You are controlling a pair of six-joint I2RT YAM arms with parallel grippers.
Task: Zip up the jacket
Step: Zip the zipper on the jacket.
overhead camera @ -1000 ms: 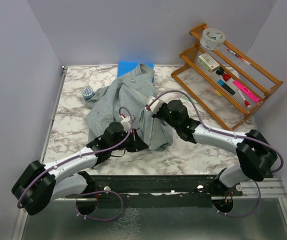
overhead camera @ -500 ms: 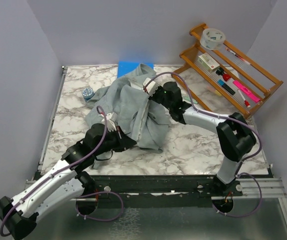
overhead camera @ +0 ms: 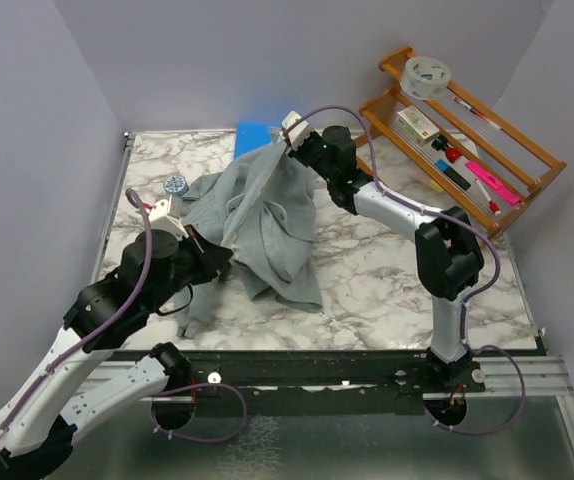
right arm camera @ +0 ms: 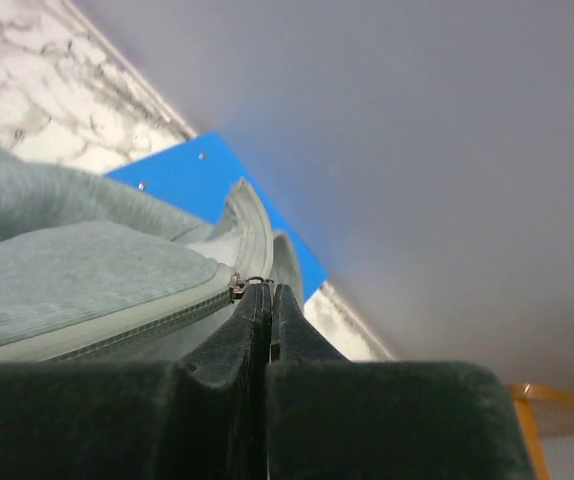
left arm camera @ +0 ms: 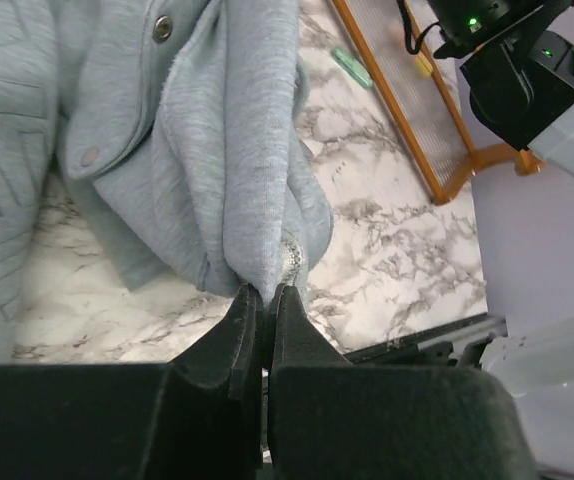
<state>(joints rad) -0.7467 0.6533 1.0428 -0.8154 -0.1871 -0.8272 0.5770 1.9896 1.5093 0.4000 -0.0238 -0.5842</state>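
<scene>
We see left claw [left arm camera: 264, 292] high, clamped on jacket [overhead camera: 267, 220] hem | right claw [right arm camera: 270, 292] outstretched — pinching zipper pull [right arm camera: 237, 289] | blue pad [right arm camera: 182, 165] behind

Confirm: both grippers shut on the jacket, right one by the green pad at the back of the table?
The pad is blue, not green; the right wrist view shows it. The rest holds: left gripper and right gripper are both shut on the jacket, the right one by the pad at the back.

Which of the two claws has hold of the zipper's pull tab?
The right gripper, by the blue pad; the left gripper pinches only jacket fabric.
</scene>
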